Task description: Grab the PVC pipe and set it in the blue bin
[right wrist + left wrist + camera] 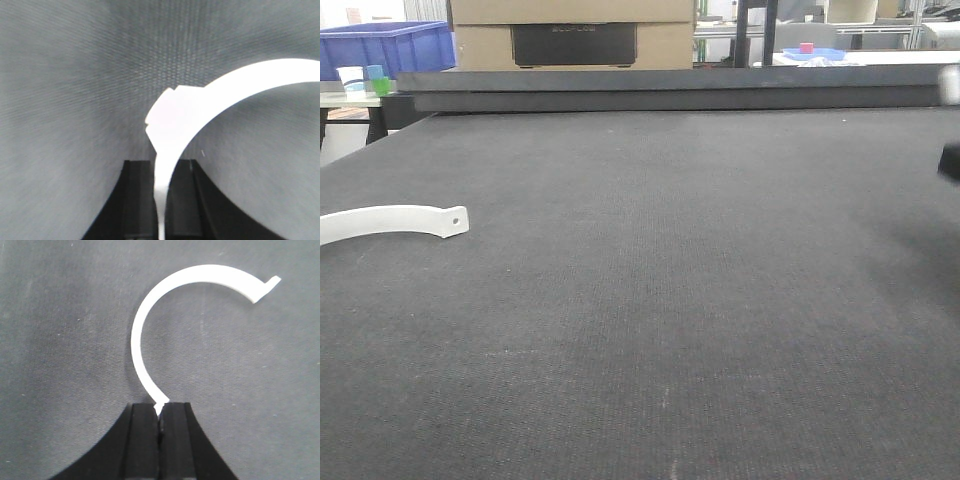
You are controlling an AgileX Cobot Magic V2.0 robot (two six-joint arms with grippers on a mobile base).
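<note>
A slender white curved PVC pipe lies at the left of the dark mat, its rounded end with a small hole pointing right; its other end runs off the left edge. In the left wrist view my left gripper is shut on the tip of a white C-shaped PVC pipe that arcs away over the mat. In the right wrist view my right gripper is shut on another white curved piece, held above the mat. The blue bin stands far back left, beyond the table.
A dark raised ledge runs along the mat's far edge. A blurred dark part of the right arm shows at the right edge. Cardboard boxes and small cups stand behind the table.
</note>
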